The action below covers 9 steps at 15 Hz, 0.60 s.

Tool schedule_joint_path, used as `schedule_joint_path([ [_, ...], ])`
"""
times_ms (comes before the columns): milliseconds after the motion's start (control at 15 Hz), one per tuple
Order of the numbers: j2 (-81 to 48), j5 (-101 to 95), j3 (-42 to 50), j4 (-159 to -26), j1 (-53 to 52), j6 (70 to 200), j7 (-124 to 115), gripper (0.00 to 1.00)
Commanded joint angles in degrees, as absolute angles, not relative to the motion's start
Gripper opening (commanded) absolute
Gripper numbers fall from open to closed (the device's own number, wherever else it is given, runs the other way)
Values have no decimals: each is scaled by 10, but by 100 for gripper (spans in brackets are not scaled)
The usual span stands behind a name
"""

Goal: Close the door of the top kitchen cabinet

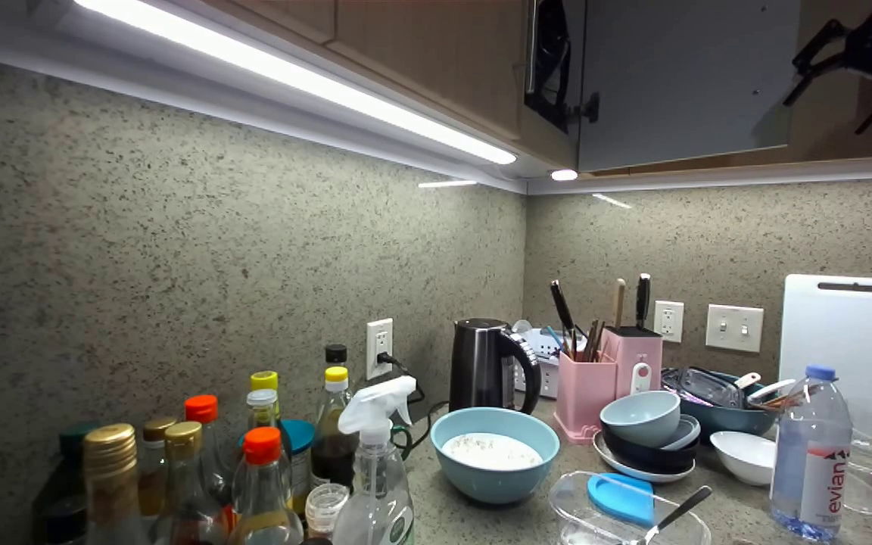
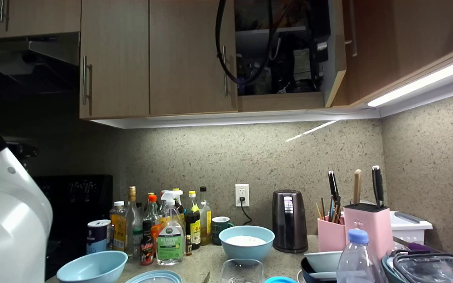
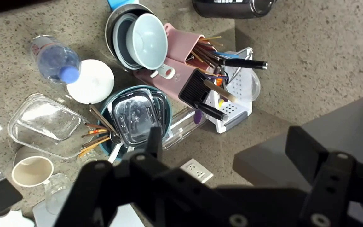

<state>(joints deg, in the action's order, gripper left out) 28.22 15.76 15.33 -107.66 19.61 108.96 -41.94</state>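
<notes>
The top kitchen cabinet is open, with a dark, filled inside. Its door stands swung out, its grey inner face showing in an exterior view. In an exterior view the door is nearly edge-on, with a slim metal bar handle beside its outer side. My gripper is at the door's free edge, one finger overlapping that edge. In the wrist view the gripper is open and empty, its right finger in front of the door's grey face. I cannot tell whether it touches.
Neighbouring closed doors adjoin the opening. A black cable hangs before the cabinet. Below on the counter stand a kettle, a pink knife block, a water bottle, bowls and several sauce bottles.
</notes>
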Motion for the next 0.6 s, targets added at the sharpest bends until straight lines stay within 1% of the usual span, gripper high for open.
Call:
schedule_joint_path([
  [0,251,173,151,-1037,215,1112,-508,100],
  [67,270,161,155,-1056,203,1101,-464,100],
  [533,255,163,178,-1039,215,1091,-484,100],
])
